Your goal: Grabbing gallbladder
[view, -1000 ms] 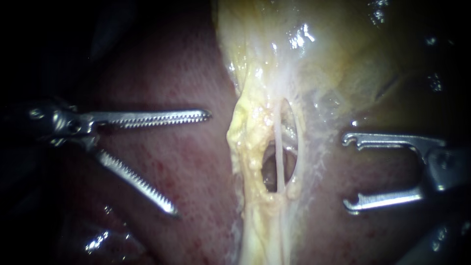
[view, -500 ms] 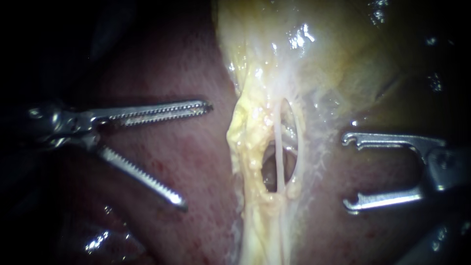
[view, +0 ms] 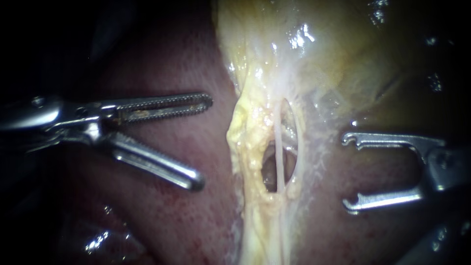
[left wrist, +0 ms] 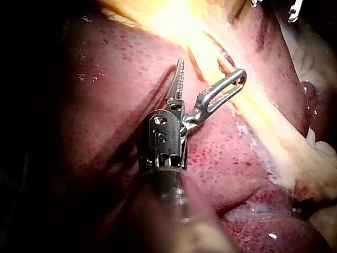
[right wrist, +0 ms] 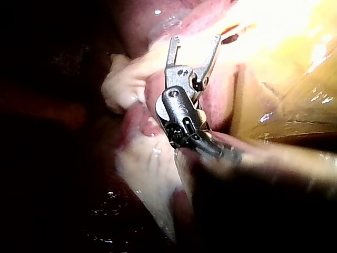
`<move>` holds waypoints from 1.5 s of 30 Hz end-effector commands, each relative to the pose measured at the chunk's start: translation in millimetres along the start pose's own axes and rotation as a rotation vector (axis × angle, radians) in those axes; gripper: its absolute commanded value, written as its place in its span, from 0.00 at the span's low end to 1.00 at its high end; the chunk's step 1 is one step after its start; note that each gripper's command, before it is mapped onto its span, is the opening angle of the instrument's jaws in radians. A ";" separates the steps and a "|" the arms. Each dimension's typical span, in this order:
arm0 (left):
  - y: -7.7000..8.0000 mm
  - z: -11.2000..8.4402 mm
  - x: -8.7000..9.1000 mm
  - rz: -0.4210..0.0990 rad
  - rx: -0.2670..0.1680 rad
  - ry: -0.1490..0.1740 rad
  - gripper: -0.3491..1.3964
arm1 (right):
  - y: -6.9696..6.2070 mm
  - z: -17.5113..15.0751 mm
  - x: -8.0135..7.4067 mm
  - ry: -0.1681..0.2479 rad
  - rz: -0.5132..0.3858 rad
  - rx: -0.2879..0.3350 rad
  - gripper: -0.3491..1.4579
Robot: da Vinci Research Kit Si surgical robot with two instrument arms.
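The yellowish gallbladder [view: 324, 54] fills the upper middle and right of the endoscope view and narrows into a fatty yellow band [view: 245, 142]. A window in that band shows a thin pale tube [view: 278, 157]. My left instrument [view: 203, 142] lies over the red liver [view: 186, 221], just left of the band. Its toothed jaws are open and hold nothing. My right instrument [view: 347, 172] is right of the band with its jaws wide open and empty. The left wrist view shows the left instrument [left wrist: 212, 67] open just short of the yellow tissue. In the right wrist view the right instrument [right wrist: 195, 38] is open.
Liver [left wrist: 105, 132] lies under and around both instruments. Pale fatty tissue [right wrist: 152, 163] lies beside the right instrument's shaft. The view's far left and right edges are dark. The tips of my right instrument [left wrist: 292, 10] show beyond the band in the left wrist view.
My left instrument has slid a little toward the yellow band and rolled, so its lower jaw now shows its smooth back. The right instrument has not moved.
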 end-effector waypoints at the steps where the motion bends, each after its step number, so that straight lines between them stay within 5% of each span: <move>1: 0.0 0.3 -0.1 -0.014 -0.010 0.007 0.63 | 0.0 0.0 -0.1 0.000 0.001 0.000 0.53; 18: 1.1 4.2 -1.9 -0.124 -0.092 0.057 0.46 | 0.0 0.0 -0.1 0.000 0.001 0.000 0.53; 30: 1.1 4.2 -1.8 -0.186 -0.120 0.077 0.00 | 0.0 0.0 -0.1 0.000 0.001 0.000 0.52; 45: 1.0 3.6 -1.6 -0.194 -0.136 0.088 0.00 | 0.0 0.0 -0.1 0.000 0.006 0.000 0.52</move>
